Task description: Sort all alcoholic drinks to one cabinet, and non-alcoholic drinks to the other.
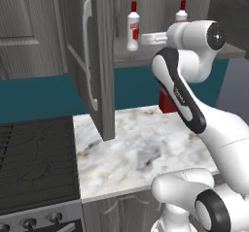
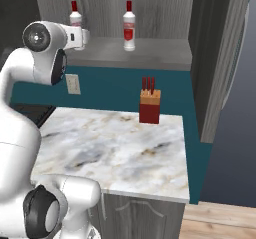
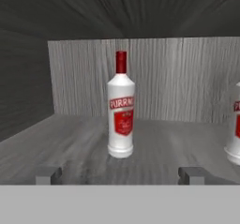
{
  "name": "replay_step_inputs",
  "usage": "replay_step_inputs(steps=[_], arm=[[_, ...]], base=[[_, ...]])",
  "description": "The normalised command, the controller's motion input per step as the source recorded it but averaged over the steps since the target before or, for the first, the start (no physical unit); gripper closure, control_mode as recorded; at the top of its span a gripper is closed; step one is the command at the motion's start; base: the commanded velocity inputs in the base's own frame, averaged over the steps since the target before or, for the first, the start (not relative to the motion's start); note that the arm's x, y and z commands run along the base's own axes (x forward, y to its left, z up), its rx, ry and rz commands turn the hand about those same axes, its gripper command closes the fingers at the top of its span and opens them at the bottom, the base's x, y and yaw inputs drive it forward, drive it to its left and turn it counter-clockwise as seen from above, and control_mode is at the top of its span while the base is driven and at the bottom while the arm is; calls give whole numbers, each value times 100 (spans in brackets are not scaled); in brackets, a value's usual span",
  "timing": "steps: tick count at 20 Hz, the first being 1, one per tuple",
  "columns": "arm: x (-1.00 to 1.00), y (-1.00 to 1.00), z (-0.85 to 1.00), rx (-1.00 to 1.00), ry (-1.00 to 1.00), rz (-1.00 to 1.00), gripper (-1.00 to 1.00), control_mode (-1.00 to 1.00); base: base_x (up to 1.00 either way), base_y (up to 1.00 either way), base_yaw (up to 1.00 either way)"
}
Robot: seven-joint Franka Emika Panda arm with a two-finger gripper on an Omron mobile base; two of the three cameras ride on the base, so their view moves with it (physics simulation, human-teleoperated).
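Cabinet: an open upper cabinet of grey wood, above the tabletop; its doors stand swung out, one at the left and one at the right.
Left bottle: a slim white bottle with red cap and red label, upright on the cabinet shelf, near the middle of the shelf depth. In the left base view it is at, in the right base view partly behind the arm at.
Right bottle: the second bottle of the same kind, also upright on the same shelf, to the right of the first one and apart from it. In the hand view its edge shows at the right border; in the left base view its top stands above the arm.
Gripper: the gripper is released, with its two finger tips wide apart and nothing between them. It is level with the shelf, just in front of the left bottle and not touching it.
Tabletop: a marble tabletop below the cabinet.
Red block: a red block with brown sticks stands at the far side of the tabletop, against the teal wall.
Stove: a black stove lies left of the tabletop.
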Motion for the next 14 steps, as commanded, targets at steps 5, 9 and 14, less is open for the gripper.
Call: replay_step_inputs(steps=[5,9,14], arm=[[-100,-28,0,-7,4,-4,-100,-100],[-100,-23,-17,-8,7,-5,-100,-100],[-96,-19,-32,-5,16,-7,-100,-100]], base=[[0,0,0],[0,0,0],[0,0,0]])
